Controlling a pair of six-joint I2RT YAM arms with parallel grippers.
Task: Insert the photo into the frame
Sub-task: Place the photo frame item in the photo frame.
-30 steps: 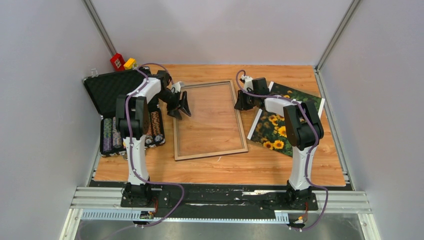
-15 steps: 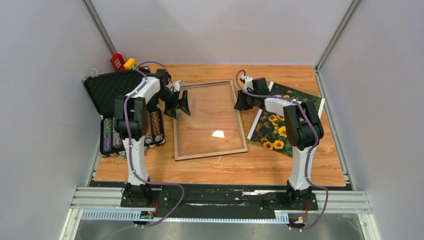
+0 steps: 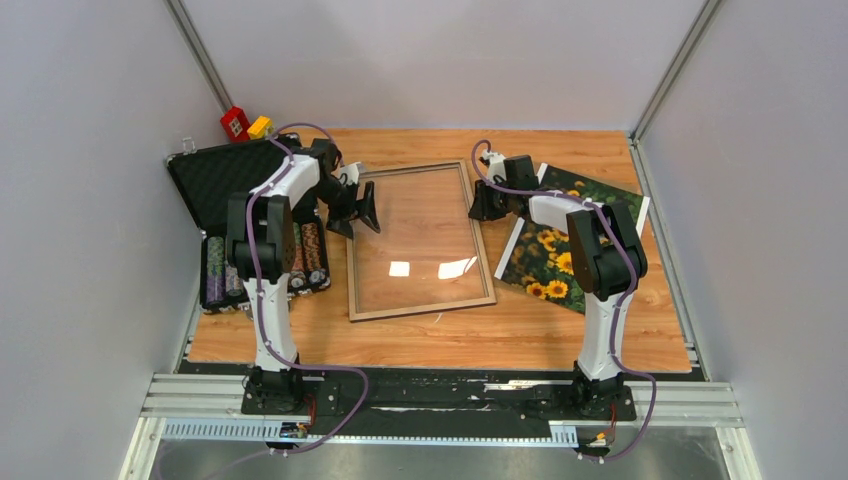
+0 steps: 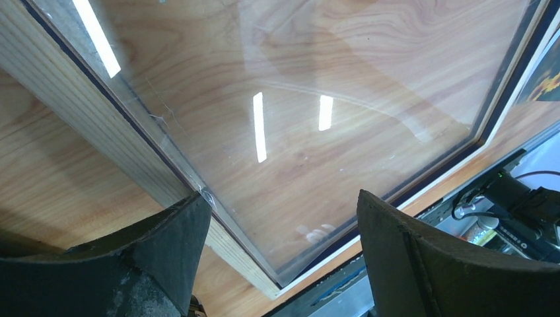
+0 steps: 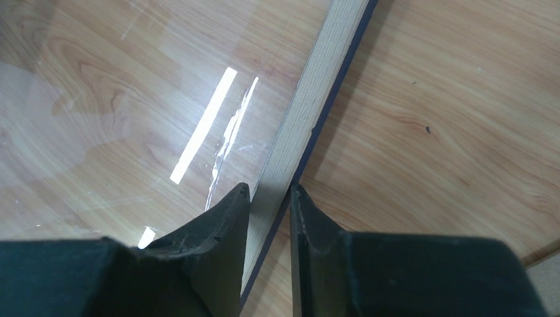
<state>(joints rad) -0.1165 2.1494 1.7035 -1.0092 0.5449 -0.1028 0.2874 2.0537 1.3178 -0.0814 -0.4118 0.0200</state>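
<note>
The frame (image 3: 420, 308) lies flat mid-table with its tan back up and a clear pane (image 3: 420, 235) showing the wood beneath. My left gripper (image 3: 357, 210) hangs open over the frame's left rail (image 4: 99, 125); its jaws (image 4: 284, 197) stand wide apart, one finger over the rail and the other over the pane, gripping nothing. My right gripper (image 3: 483, 205) is shut on the frame's right rail (image 5: 317, 92), one fingertip on each side (image 5: 269, 187). The sunflower photo (image 3: 565, 240) lies flat to the right of the frame, partly under the right arm.
An open black foam-lined case (image 3: 225, 180) holding rows of poker chips (image 3: 265, 265) sits at the left, close behind the left arm. A red block (image 3: 236, 123) and a yellow block (image 3: 260, 127) rest in the far left corner. Grey walls close in three sides.
The left gripper's jaws have spread wider and it has shifted slightly back and left. Glare spots on the pane have moved. The right gripper keeps its hold.
</note>
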